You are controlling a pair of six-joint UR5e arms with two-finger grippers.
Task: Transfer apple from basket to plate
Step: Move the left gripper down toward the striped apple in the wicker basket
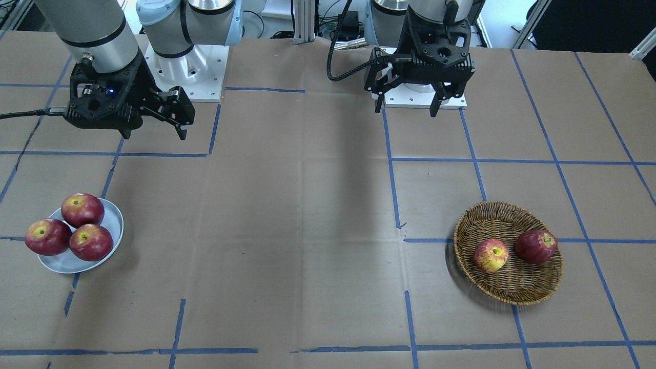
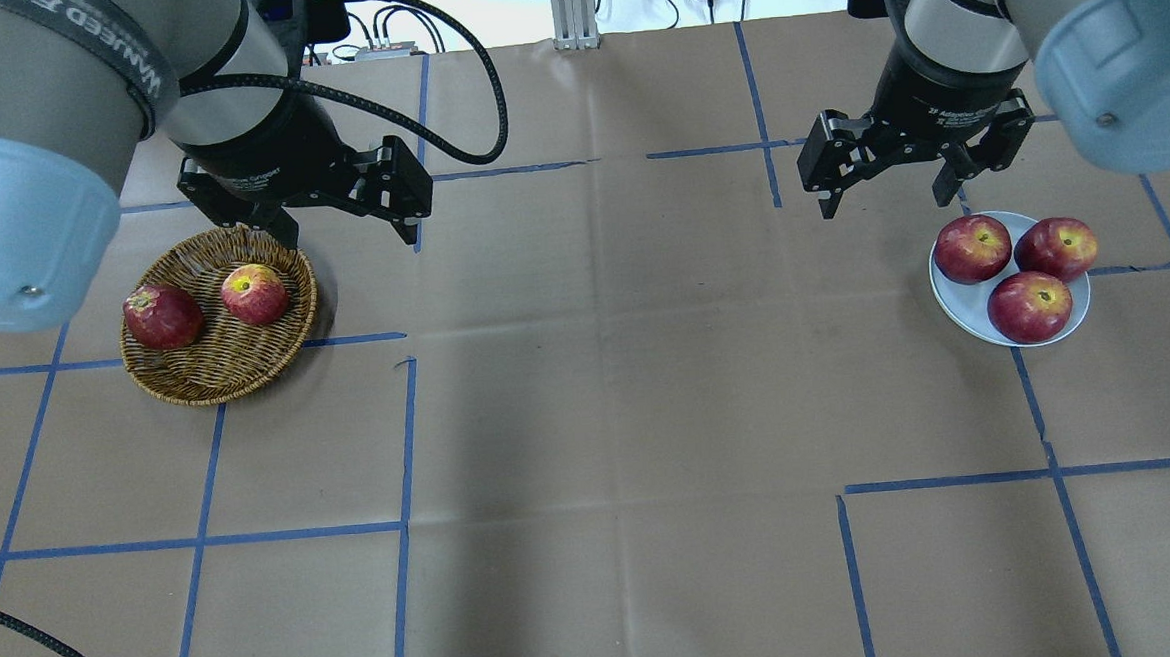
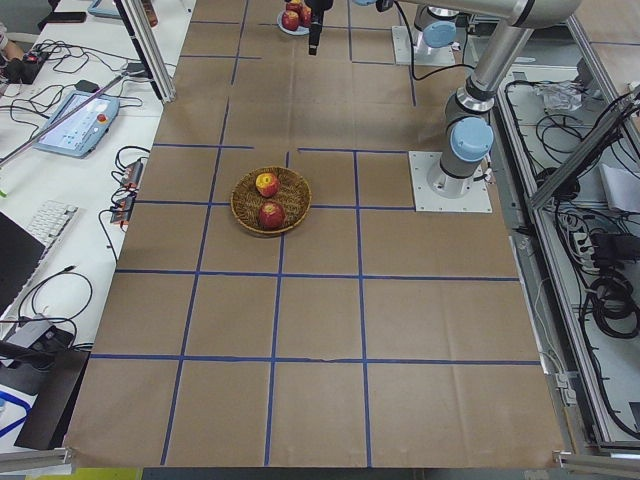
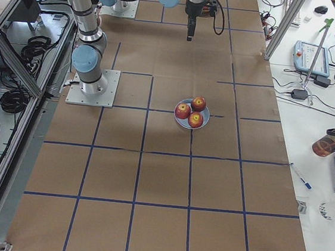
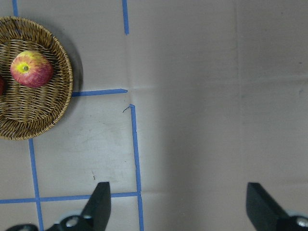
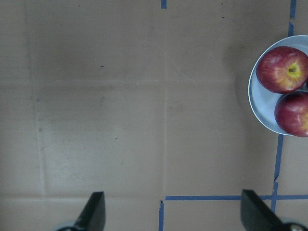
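Judged the step as the very start of the pick: nothing grasped, nothing lifted.

Noted the apple [image 2: 255,294], yellow-streaked, lying in the wicker basket [image 2: 226,365] on the robot's left side of the worktop [image 2: 600,418]. Sat near a dark red apple [image 2: 162,316] in the same basket, seemingly with a small gap between the 2.

Found the plate [image 2: 959,307] well apart, on the robot's right side, already carrying 3 dark red apples [image 2: 1028,306]. Little bare plate left, mostly at the edge facing the worktop's middle.

Left tool [image 2: 350,231]: spread wide, empty, touching nothing. Hung above the worktop beside the basket, toward the middle and the robot's base, not over the apple. Confirmed by the left wrist view: basket off to the upper corner, bare worktop between the fingers [image 5: 98,202].

Right tool [image 2: 884,203]: likewise spread wide and empty, hanging near the plate, beside it and not over it.

Next move, as judged: shift the left tool over the apple, descend with the fingers straddling it, clear of the dark red neighbour and the basket rim, then close. Long carry to the plate afterwards; placement likely tight.
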